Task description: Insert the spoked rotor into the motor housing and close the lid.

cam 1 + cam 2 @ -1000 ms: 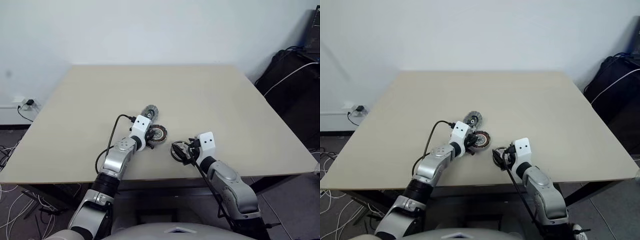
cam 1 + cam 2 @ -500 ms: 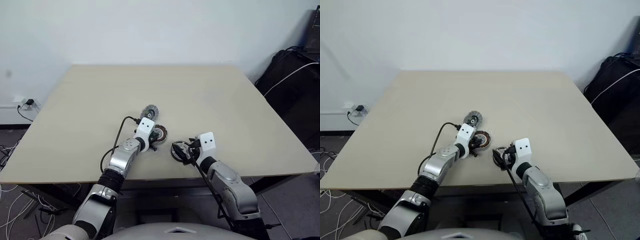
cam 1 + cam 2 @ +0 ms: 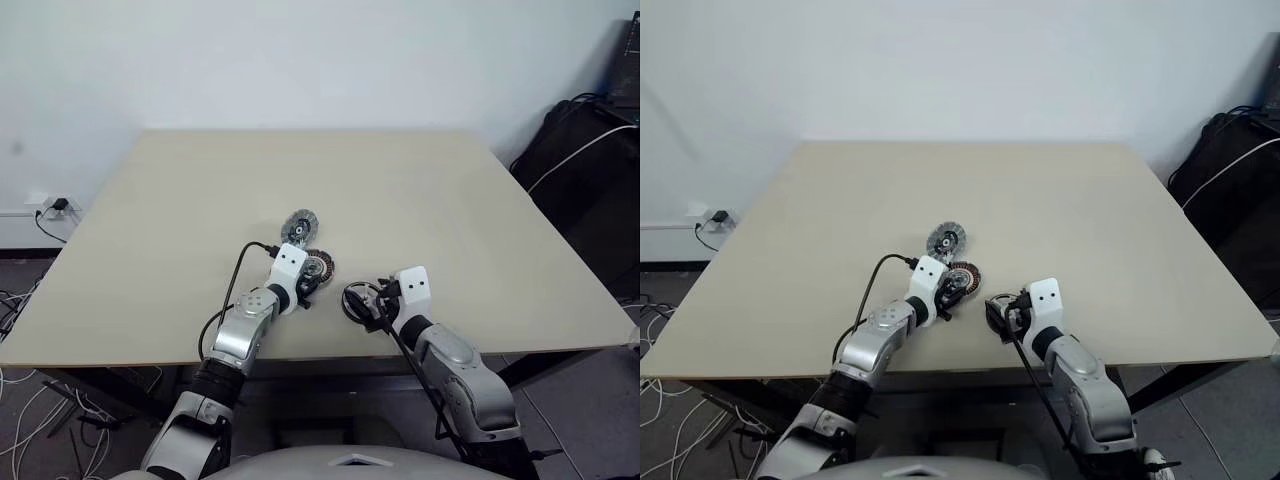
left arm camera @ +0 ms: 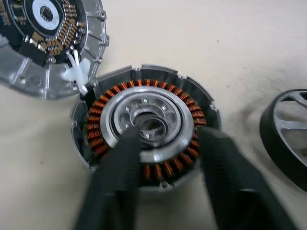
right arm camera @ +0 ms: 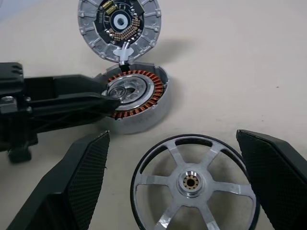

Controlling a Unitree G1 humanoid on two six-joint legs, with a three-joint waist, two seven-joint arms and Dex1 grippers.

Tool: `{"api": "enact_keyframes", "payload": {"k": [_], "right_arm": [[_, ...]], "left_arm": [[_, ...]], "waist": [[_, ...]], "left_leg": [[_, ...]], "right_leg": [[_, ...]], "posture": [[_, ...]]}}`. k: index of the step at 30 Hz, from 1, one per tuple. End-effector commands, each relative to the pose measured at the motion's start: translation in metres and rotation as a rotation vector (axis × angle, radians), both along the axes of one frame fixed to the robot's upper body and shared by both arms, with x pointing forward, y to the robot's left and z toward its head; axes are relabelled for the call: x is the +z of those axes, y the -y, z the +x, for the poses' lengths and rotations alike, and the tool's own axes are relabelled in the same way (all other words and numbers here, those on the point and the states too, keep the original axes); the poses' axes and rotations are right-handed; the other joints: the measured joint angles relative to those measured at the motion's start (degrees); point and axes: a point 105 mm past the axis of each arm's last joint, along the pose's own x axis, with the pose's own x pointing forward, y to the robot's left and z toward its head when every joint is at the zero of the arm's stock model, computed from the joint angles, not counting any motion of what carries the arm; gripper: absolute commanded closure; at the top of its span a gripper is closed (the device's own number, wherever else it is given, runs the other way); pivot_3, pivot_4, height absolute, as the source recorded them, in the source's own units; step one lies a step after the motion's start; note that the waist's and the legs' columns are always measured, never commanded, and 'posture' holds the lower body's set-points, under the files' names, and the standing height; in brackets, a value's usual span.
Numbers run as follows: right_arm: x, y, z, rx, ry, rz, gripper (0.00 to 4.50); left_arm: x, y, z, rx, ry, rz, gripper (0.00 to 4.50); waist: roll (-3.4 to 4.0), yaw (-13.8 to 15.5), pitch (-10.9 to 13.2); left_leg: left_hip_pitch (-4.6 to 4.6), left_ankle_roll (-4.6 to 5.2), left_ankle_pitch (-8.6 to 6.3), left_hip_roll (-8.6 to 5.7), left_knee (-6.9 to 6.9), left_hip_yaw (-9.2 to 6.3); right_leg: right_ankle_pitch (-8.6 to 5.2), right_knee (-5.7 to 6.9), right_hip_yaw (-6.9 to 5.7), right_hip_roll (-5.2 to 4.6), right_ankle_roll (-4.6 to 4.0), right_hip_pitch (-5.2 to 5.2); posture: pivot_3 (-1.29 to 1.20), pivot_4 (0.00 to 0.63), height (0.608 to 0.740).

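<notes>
The motor housing (image 4: 144, 127), a grey cup with copper windings, sits near the table's front middle. My left gripper (image 4: 170, 139) is closing on its wall, with one finger on the silvery centre and the other outside the rim. Touching the housing's far side lies the lid (image 5: 120, 24), with its dark holed face up. The spoked rotor (image 5: 194, 184) lies flat to the right of the housing (image 3: 318, 266). My right gripper (image 5: 172, 136) stands open astride the rotor, its wide fingers (image 5: 81, 187) on either side.
The beige table (image 3: 400, 180) stretches bare beyond the parts, and its front edge runs just behind both hands. Black equipment with a white cable (image 3: 585, 150) stands off the table's right side. A wall socket with cables (image 3: 50, 208) is low on the left.
My left forearm has swung in toward the right while its gripper stayed at the housing. The right arm, rotor and lid have not moved.
</notes>
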Motion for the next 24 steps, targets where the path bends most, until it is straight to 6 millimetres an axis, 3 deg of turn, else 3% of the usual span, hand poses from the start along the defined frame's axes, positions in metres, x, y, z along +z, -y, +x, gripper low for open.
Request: {"api": "enact_keyframes", "payload": {"k": [1,3,11,18,21,24], "right_arm": [[0.011,-0.004,0.004,0.018,0.044,0.011,0.00],[0.011,-0.004,0.005,0.021,0.045,0.011,0.00],[0.015,-0.008,0.006,0.042,0.050,0.006,0.00],[0.009,-0.017,0.012,0.080,0.007,-0.040,0.00],[0.003,-0.020,0.016,0.082,-0.024,-0.081,0.64],[0.002,-0.028,0.021,0.093,-0.038,-0.095,1.63]], "left_arm": [[0.023,0.003,0.000,0.001,0.080,-0.030,3.80],[0.025,-0.001,-0.004,0.013,0.090,-0.031,4.49],[0.028,-0.039,-0.029,0.139,0.141,-0.029,4.49],[0.022,-0.058,-0.051,0.223,0.193,0.008,4.49],[0.022,-0.058,-0.060,0.230,0.247,0.021,4.50],[0.017,-0.058,-0.066,0.237,0.238,0.003,4.50]], "waist": [[0.00,0.0,0.0],[0.00,0.0,0.0],[0.04,0.0,0.0],[0.05,0.0,0.0],[0.06,0.0,0.0],[0.09,0.2,0.0]], "left_leg": [[-0.01,0.00,0.00,0.00,0.00,0.00],[-0.01,0.00,0.00,0.01,0.00,0.00],[0.00,0.00,0.00,0.05,0.00,0.01],[0.01,0.00,0.00,0.34,0.01,0.04],[0.01,0.00,0.00,0.34,0.01,0.04],[0.00,0.00,-0.01,0.35,0.01,0.05]], "right_leg": [[0.00,0.00,0.00,0.00,0.00,-0.01],[0.00,0.00,0.00,0.00,0.00,-0.01],[-0.01,0.04,0.01,-0.01,-0.01,-0.03],[-0.01,0.04,0.01,-0.03,-0.02,-0.04],[-0.01,0.05,0.00,-0.02,-0.03,-0.05],[-0.02,0.05,0.00,-0.03,-0.05,-0.08]], "posture": [[0.00,0.000,0.740],[0.00,0.000,0.740],[0.00,0.000,0.740],[0.00,0.000,0.740],[0.00,0.000,0.740],[0.00,0.000,0.740]]}}
